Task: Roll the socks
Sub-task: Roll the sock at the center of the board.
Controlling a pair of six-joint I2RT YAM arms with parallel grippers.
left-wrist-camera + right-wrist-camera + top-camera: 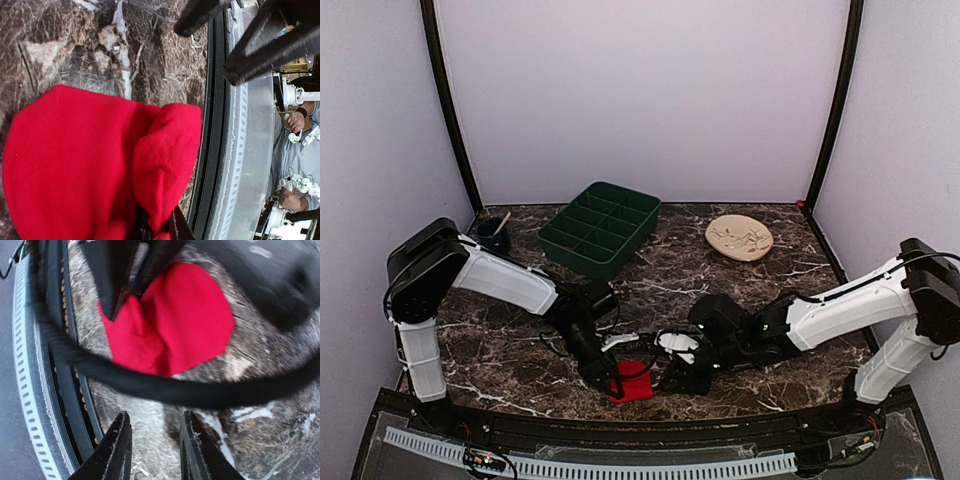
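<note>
Pinching a fold of the socks (635, 385), lower centre, is the left gripper (616, 388). On the right gripper (155, 415), jaws stand spread, empty.

Socks (632, 383): bright red, plain across every fold I can see. Table (670, 270): dark brown marble, white veins all over. Tray (601, 228): deep green, one flat colour. Plate (739, 238): cream, with thin brownish twig-like lines. Cup (490, 235): I read it as dark blue, though it is small on my screen. Arms (505, 280): white shells, black joints. Walls (640, 100): pale lilac, no pattern. Posts (450, 110): black.
</note>
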